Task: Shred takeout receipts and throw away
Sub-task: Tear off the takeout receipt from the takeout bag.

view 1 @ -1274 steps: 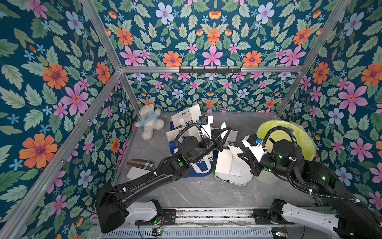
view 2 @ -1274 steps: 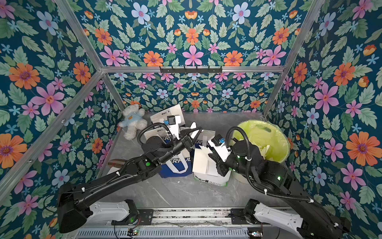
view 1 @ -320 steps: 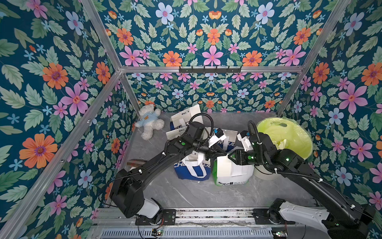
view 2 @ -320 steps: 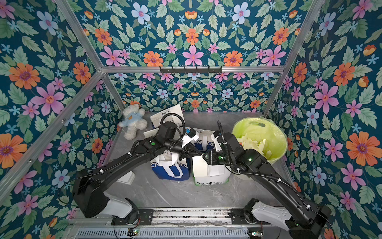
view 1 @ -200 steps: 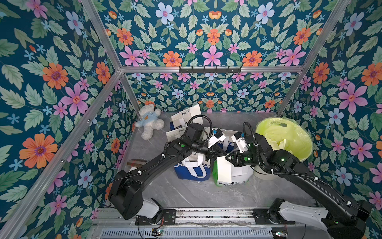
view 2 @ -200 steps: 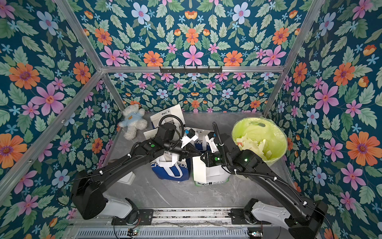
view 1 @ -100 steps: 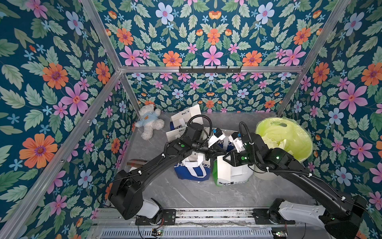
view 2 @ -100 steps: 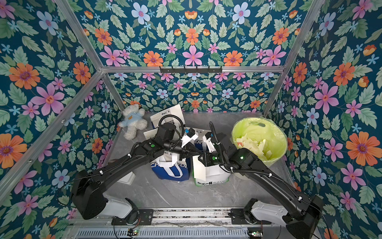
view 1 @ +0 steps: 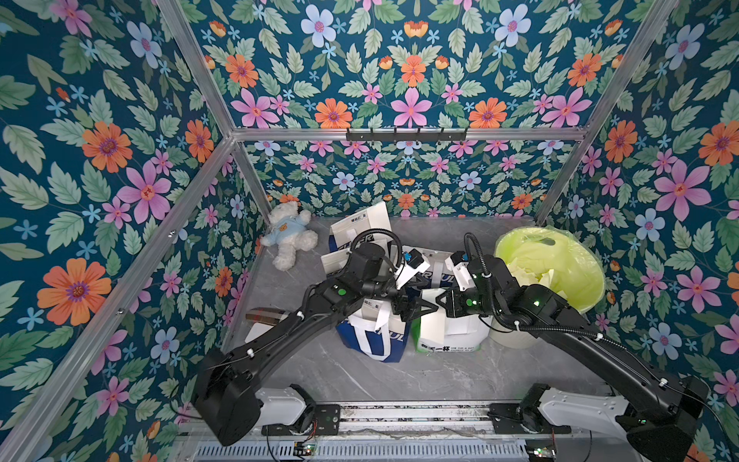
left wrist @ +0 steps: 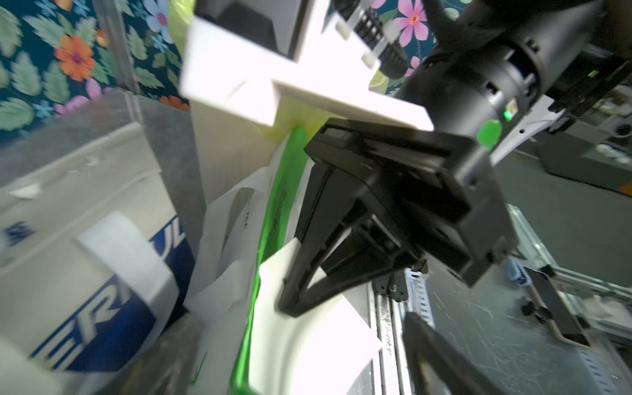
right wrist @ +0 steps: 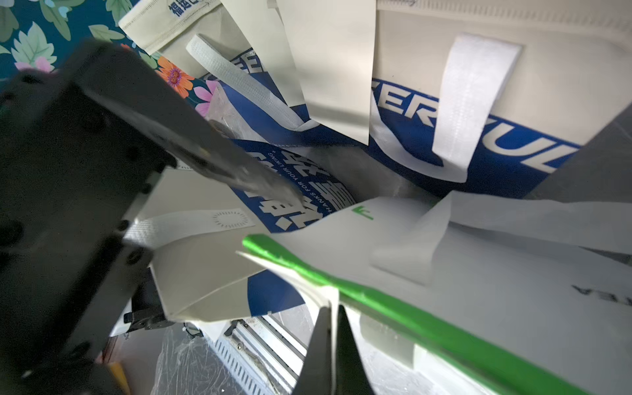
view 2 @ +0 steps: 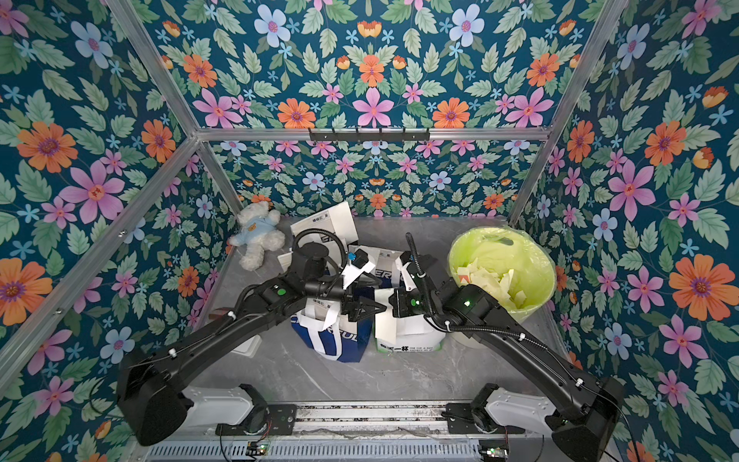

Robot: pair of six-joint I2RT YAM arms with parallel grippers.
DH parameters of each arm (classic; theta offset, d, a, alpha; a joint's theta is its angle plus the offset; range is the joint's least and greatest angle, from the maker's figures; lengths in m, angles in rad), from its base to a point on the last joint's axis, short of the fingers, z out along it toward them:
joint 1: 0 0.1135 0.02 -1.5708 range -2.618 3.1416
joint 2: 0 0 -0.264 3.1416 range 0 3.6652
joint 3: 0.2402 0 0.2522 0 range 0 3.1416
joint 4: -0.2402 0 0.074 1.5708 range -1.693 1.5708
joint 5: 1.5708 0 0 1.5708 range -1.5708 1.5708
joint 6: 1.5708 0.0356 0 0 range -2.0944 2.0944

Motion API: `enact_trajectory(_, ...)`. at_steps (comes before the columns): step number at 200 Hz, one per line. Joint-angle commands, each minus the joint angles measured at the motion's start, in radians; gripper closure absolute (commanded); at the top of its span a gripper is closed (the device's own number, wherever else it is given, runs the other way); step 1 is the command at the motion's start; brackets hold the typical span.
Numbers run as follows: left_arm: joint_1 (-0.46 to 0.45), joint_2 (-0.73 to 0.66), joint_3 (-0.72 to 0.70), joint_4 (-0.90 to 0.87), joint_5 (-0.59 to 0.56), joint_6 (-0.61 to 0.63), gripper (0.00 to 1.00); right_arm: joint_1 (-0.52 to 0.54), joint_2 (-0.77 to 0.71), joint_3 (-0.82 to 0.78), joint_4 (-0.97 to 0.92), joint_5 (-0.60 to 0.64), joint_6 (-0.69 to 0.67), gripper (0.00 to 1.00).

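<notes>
A white takeout receipt (left wrist: pixel 314 345) hangs on the top edge of the white bag with a green band (view 1: pixel 448 340). My right gripper (right wrist: pixel 333 319) is shut on the thin edge of this receipt (right wrist: pixel 294 273). In both top views, my right gripper (view 1: pixel 439 300) meets my left gripper (view 1: pixel 406 310) between this bag and the blue-and-white bag (view 1: pixel 374 340). My left gripper (left wrist: pixel 301 369) is open, with its fingers (left wrist: pixel 437 359) wide on either side of the receipt. More white slips (right wrist: pixel 335 68) hang on the blue bags behind.
A bin with a lime-green liner (view 1: pixel 592 280) stands right of the bags and holds torn white scraps (view 2: pixel 492 280). A white teddy bear (view 1: pixel 290 236) lies at the back left. More blue-and-white bags (view 1: pixel 360 224) stand behind. A brown box (view 1: pixel 266 316) lies by the left wall.
My left gripper has opened from shut. My right gripper has moved left to the green-banded bag's top edge and shut on the receipt there.
</notes>
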Motion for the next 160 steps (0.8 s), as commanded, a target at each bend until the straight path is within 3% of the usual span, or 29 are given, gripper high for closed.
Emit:
enact_trajectory(1, 0.002, -0.117, -0.088, 0.13, -0.221, 0.049, 0.01, 0.002, -0.009, 0.018, -0.029, 0.012, -0.007, 1.0)
enact_trajectory(25, 0.003, -0.196, -0.127, 0.069, -0.232, 0.182, 0.01, 0.002, -0.015, 0.032, -0.047, -0.024, -0.023, 1.0)
enact_trajectory(53, 0.002, -0.123, -0.061, -0.104, -0.15, 0.264, 0.07, 0.002, -0.029, 0.04, -0.055, -0.072, -0.034, 1.0)
enact_trajectory(107, 0.003, 0.034, -0.001, -0.188, -0.072, 0.323, 0.13, 0.001, -0.049, 0.07, -0.077, -0.119, -0.031, 1.0)
enact_trajectory(160, -0.004, 0.077, 0.002, -0.18, -0.005, 0.305, 0.16, 0.0, -0.048, 0.075, -0.104, -0.111, -0.03, 1.0)
